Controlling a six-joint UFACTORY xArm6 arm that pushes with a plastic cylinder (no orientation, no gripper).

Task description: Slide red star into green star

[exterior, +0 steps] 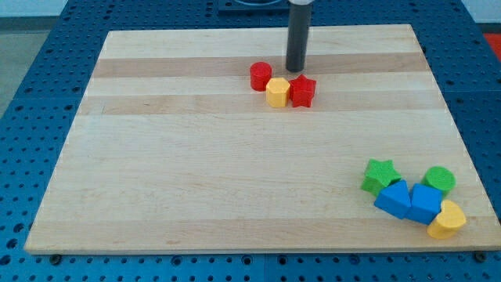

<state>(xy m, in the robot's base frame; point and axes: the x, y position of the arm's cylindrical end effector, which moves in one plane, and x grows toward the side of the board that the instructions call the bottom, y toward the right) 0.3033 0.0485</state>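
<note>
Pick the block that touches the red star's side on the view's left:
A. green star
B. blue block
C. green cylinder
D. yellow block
D: the yellow block sits against the red star, between it and the red cylinder.

The arm ended in a straight dark rod that came down from the view's top, standing close to upright, the arm's upper part cut off by the frame's edge. My tip (295, 70) rested on the counter (196, 180) near the counter's far edge, a little to the view's right of that edge's middle and well away from both near corners. The rod's shaft looked plain, smooth and cylindrical, and only a pale sliver of the arm above it showed.
</note>
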